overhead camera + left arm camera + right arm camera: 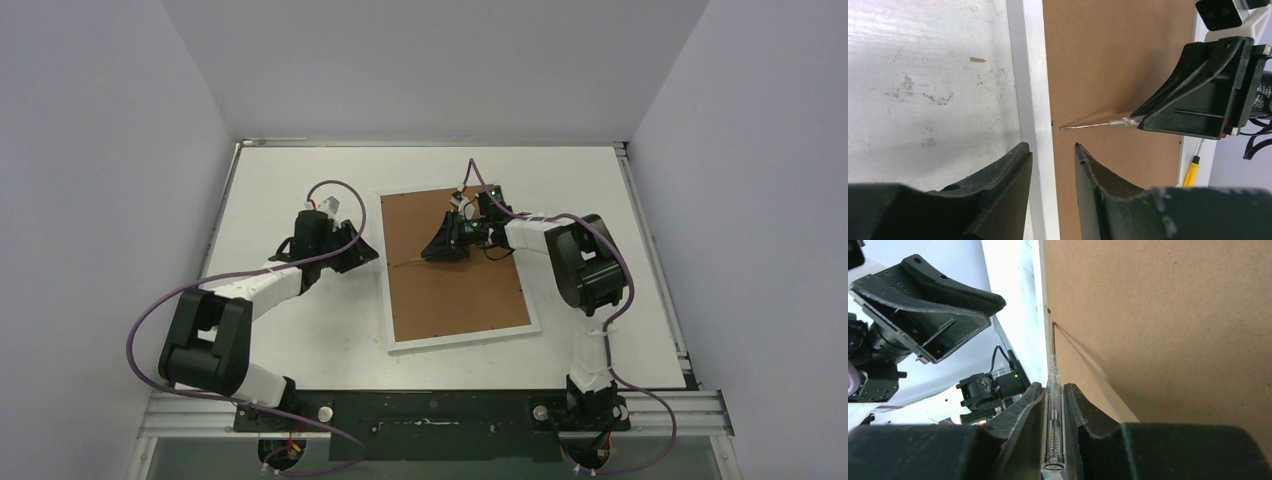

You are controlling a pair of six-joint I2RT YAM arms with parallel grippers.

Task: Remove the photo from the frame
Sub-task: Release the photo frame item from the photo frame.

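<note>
Against fibreboard-backed frame [450, 295], slim clear screwdriver [1054, 380]

No text, brand or number could be read anywhere. Faint white print on a black motor housing [1261, 97] was too small and blurred to make out.

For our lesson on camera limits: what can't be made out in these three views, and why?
1. The photo: in no view; the frame lies face down and its brown backing board covers it.
2. The dark speck near the screwdriver tip: too small to identify in either wrist view.
3. Yellow-handled tool, left wrist view: partly hidden by the left gripper.
</note>
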